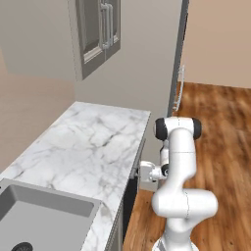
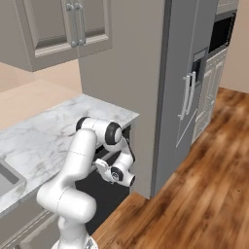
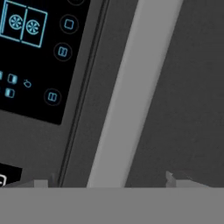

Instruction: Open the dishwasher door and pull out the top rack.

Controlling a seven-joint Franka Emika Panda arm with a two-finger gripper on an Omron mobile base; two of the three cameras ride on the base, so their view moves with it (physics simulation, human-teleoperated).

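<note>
Left base view: steel sink (image 1: pixel 44 215) at lower left, sunk in the white marble counter (image 1: pixel 93 142) that runs up the middle. Upper cabinet (image 1: pixel 95 32) with panelled doors at top centre. The dishwasher door (image 1: pixel 130 196) shows as a thin dark edge under the counter lip, upright and closed. The gripper (image 1: pixel 136 171) sits at centre, just in front of the counter's front edge at the top of the door; the white arm (image 1: pixel 179 171) rises from lower right. Wood floor (image 1: pixel 220 162) on the right.

Right base view: marble counter (image 2: pixel 44 136) at left, upper cabinet (image 2: pixel 63 24) at top left. The arm (image 2: pixel 78 165) bends in from lower left, its wrist facing the dishwasher door (image 2: pixel 99 192), a dark panel below the counter, shut. Gripper fingers are hidden behind the wrist here. Grey refrigerator (image 2: pixel 180 87) at centre right, wall oven (image 2: pixel 221 31) at upper right.

Hand view: black control panel (image 3: pixel 30 57) with blue icons at upper left, dark door face (image 3: pixel 192 87) at right, and a pale grey bar handle (image 3: pixel 131 92) running diagonally through the middle. Finger tips (image 3: pixel 37 183) at the bottom corners stand wide apart, straddling the handle, clamped on nothing.
</note>
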